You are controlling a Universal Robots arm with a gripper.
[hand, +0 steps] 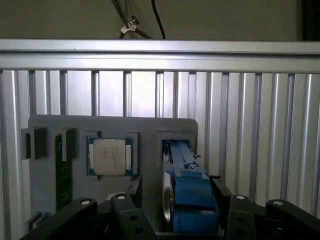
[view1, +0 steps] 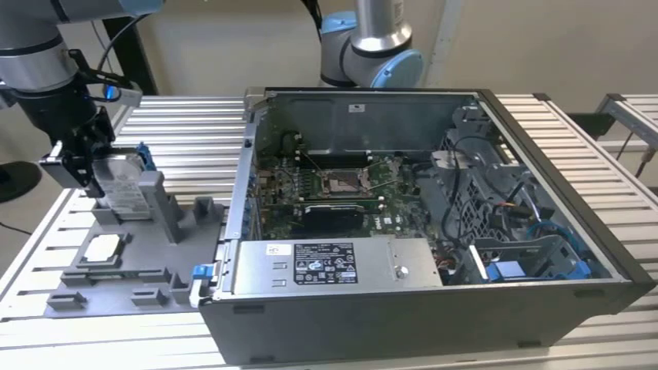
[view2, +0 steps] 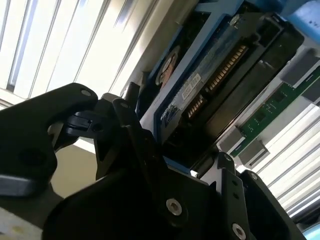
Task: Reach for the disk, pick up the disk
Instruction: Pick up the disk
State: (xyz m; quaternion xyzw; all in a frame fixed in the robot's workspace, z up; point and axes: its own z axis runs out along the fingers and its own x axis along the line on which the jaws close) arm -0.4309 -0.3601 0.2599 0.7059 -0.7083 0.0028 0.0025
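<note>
Fingers [hand: 136,192] apart, flanking disk [view1: 122,189] (on edge in grey holder [view1: 165,212]); long axis upright, connector end toward gripper [hand: 176,189].

A grey robot arm [view1: 31,46] comes down from the upper corner at the exterior view's left, its thick last segment nearly upright. A thin black cable [view1: 122,35] loops down beside it. Under that segment sits a black wrist [view1: 57,104]. From the wrist hangs the black gripper [view1: 92,173], pointing straight down and held low. In both wrist views the gripper's dark housing [view2: 165,205], studded with round silver bolts [hand: 82,202], sits close to the camera.
</note>
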